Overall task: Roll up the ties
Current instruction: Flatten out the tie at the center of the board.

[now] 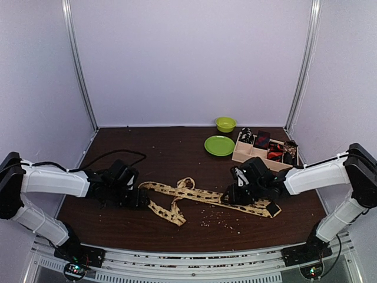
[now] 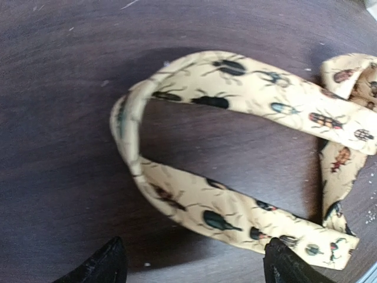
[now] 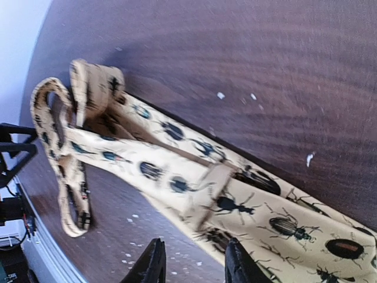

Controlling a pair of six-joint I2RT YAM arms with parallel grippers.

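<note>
The long tan tie [image 1: 203, 194] with dark beetle prints lies slack across the middle of the table, its left part folded over itself. My left gripper [image 1: 140, 197] sits at the tie's left fold. It is open wide, with the folded strip [image 2: 247, 88] just ahead of its fingertips [image 2: 283, 265]. My right gripper [image 1: 231, 197] is low over the tie's wider right part [image 3: 283, 224]. Its jaws stand a little apart, with bare table between them and the tie's edge by the right finger [image 3: 238, 265]. Small rolled ties [image 1: 262, 140] sit in the tray.
The wooden compartment tray [image 1: 240, 154] stands at the back right. Beside it are a green plate [image 1: 219, 145] and a green bowl [image 1: 225, 124]. A black cable [image 1: 112, 156] loops at the left. Pale crumbs [image 1: 218, 221] dot the table near the front.
</note>
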